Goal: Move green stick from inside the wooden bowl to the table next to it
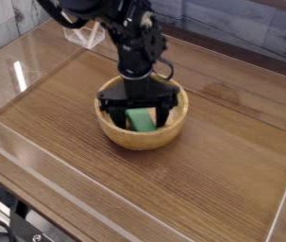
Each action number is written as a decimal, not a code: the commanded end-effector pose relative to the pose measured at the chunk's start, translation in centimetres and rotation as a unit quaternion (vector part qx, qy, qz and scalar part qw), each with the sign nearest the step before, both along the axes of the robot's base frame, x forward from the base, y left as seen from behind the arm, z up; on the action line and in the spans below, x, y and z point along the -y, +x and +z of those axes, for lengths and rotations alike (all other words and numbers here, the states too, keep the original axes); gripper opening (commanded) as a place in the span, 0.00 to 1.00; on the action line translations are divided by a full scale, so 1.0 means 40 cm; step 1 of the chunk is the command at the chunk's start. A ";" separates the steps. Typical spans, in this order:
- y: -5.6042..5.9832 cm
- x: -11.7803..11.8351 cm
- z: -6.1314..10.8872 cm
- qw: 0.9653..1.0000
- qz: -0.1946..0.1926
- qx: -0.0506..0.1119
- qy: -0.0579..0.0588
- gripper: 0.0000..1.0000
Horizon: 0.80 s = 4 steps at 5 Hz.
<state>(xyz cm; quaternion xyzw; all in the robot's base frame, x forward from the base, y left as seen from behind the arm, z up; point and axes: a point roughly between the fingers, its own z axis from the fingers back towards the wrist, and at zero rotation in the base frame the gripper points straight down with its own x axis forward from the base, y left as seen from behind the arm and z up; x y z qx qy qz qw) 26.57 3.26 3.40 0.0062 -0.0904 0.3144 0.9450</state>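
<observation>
In wooden bowl (142, 138): green stick (142, 119)

stick (140, 119): upper part hidden behind the gripper (139, 110); only its lower end showed
bowl (139, 137): far rim and hollow partly covered by gripper
fingertips: contact with stick could not be told
arm: cut off by top edge
table (171, 194): cut off at edges
</observation>
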 end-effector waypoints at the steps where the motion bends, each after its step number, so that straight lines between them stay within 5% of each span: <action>1: 0.016 -0.001 0.004 1.000 0.001 0.016 0.008 1.00; 2: 0.017 -0.002 -0.006 1.000 0.003 0.016 0.011 1.00; 3: 0.018 -0.003 -0.015 1.000 0.005 0.016 0.014 0.00; 4: 0.017 -0.007 -0.009 1.000 0.006 0.014 0.013 0.00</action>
